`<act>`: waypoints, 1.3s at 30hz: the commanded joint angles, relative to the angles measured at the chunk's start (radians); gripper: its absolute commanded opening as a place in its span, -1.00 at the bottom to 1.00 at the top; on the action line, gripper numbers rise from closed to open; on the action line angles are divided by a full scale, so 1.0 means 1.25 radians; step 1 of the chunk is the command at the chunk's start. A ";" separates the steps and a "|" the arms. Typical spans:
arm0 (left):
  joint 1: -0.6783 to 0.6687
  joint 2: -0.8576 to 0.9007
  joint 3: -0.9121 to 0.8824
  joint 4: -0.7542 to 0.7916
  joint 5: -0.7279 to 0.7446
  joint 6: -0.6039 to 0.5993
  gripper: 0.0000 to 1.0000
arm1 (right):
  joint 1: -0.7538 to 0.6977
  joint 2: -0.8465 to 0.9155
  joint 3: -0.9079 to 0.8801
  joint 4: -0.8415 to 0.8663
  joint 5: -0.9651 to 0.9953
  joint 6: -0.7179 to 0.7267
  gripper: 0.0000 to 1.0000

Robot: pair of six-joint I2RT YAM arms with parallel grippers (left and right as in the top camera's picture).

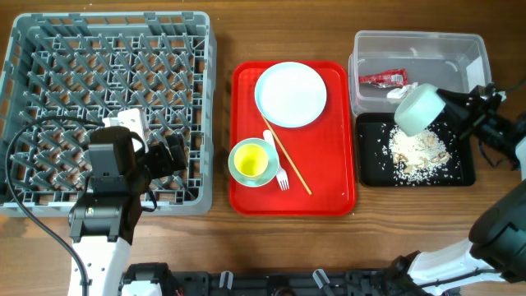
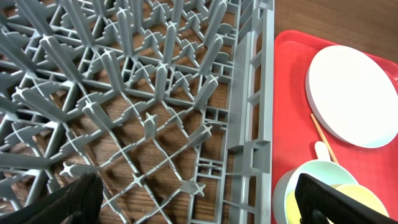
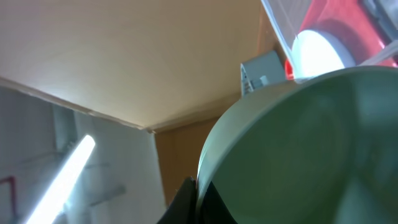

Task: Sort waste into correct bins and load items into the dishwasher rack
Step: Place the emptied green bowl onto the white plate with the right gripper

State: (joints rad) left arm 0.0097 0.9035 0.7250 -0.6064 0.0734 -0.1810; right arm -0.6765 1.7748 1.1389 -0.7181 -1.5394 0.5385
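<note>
Sideways, right end effector (image 1: 441, 102) grips a tipped pale mint-green bowl (image 1: 417, 109), black rectangular tray (image 1: 369, 167) beneath; left end effector (image 1: 169, 153) gapes empty.

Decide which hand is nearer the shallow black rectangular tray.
Right. The right hand, holding a tilted pale mint-green bowl, hangs over a corner of the black tray; the left hand is over the grey plastic rack.

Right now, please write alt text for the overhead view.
The right gripper holds a mint-green bowl tilted over the black tray of rice-like leftovers. The left gripper is above the grey rack; a red tray sits between.
</note>
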 commanded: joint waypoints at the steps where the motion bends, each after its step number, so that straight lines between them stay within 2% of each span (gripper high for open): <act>1: 0.007 0.000 0.015 0.002 0.006 -0.005 1.00 | 0.043 -0.006 -0.001 -0.085 0.135 -0.208 -0.91; 5: 0.007 0.000 0.015 0.002 0.006 -0.005 1.00 | 0.099 -0.066 0.013 -0.147 0.313 -0.285 -0.91; 10: 0.007 0.000 0.015 0.002 0.006 -0.005 1.00 | 0.216 -0.188 0.068 -0.138 0.459 -0.283 -0.91; 15: 0.007 0.000 0.015 0.002 0.006 -0.005 1.00 | 0.388 -0.270 0.120 -0.061 0.642 -0.258 -0.91; 19: 0.007 0.000 0.015 0.002 0.006 -0.005 1.00 | 0.543 -0.283 0.128 0.038 0.784 -0.258 -0.91; 28: 0.007 0.000 0.015 0.002 0.006 -0.005 1.00 | 0.849 -0.163 0.127 0.240 1.150 -0.300 -0.91; 39: 0.007 0.000 0.015 0.002 0.006 -0.005 1.00 | 0.938 0.085 0.127 0.293 1.189 -0.305 -0.91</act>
State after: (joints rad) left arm 0.0097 0.9035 0.7250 -0.6064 0.0734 -0.1810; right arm 0.4839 1.8339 1.2911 -0.3576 -0.0959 0.1764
